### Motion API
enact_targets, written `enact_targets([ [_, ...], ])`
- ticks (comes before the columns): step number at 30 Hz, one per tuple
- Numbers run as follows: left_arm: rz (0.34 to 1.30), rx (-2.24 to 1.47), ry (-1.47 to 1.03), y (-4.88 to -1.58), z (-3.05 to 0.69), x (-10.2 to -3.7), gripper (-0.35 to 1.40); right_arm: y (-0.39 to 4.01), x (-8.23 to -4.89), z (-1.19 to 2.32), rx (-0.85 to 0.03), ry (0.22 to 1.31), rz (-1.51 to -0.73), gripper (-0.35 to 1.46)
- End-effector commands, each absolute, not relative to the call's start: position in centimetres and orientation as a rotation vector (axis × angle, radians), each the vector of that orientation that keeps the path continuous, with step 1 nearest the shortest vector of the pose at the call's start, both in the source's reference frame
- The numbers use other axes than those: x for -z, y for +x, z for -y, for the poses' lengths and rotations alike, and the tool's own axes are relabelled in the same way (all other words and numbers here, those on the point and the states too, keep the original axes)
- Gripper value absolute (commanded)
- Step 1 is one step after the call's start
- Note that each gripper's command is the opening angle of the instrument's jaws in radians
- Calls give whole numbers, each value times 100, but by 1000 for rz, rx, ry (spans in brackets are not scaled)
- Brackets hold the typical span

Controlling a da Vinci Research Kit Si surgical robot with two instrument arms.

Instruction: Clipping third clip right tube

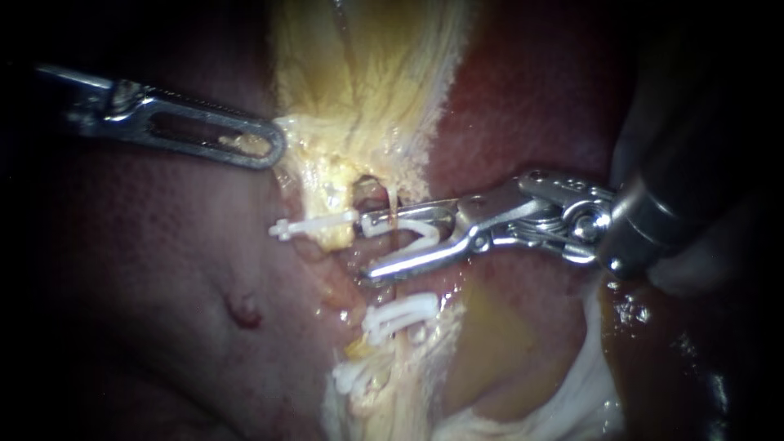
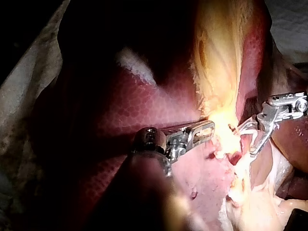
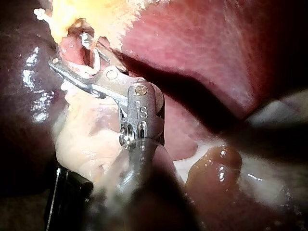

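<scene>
My right instrument (image 1: pixel 366 247) holds an open white clip (image 1: pixel 408 230) in wide jaws astride the thin right tube (image 1: pixel 397 287), above two placed clips (image 1: pixel 400 314), while my left instrument (image 1: pixel 269 151) grips yellow tissue (image 1: pixel 367 82).

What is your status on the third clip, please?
Left instrument shut on yellow tissue. Right instrument holds open clip astride the thin tube; not yet closed. Two closed clips lower down. Nothing in the way.
</scene>
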State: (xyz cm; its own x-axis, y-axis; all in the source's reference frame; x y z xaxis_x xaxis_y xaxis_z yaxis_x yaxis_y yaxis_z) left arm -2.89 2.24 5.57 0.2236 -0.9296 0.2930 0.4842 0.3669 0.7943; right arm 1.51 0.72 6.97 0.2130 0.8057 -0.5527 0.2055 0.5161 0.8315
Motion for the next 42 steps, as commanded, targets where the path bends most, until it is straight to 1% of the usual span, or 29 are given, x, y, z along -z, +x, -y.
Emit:
enact_targets([
  [1, 861, 1069, 628, -289, -224, -558, -35, 151, -696, -73, -526, 990, -1328, 48],
  [6, 861, 1069, 628, -289, -224, -558, -35, 150, -693, -73, -526, 994, -1334, 48],
  [11, 861, 1069, 628, -289, -224, -558, -35, 146, -688, -71, -513, 1020, -1347, 48],
  [15, 861, 1069, 628, -289, -225, -559, -35, 143, -677, -69, -498, 1060, -1370, 48],
  [21, 861, 1069, 628, -289, -225, -560, -35, 146, -651, -66, -478, 1120, -1419, 48],
  [26, 861, 1069, 627, -289, -225, -560, -35, 149, -638, -67, -470, 1140, -1441, 47],
  [35, 861, 1069, 627, -289, -225, -560, -35, 149, -645, -75, -492, 1141, -1439, 45],
  [38, 861, 1069, 627, -289, -225, -561, -35, 148, -647, -76, -501, 1149, -1434, 40],
  [42, 861, 1069, 627, -289, -225, -561, -35, 146, -649, -77, -505, 1154, -1431, 28],
])
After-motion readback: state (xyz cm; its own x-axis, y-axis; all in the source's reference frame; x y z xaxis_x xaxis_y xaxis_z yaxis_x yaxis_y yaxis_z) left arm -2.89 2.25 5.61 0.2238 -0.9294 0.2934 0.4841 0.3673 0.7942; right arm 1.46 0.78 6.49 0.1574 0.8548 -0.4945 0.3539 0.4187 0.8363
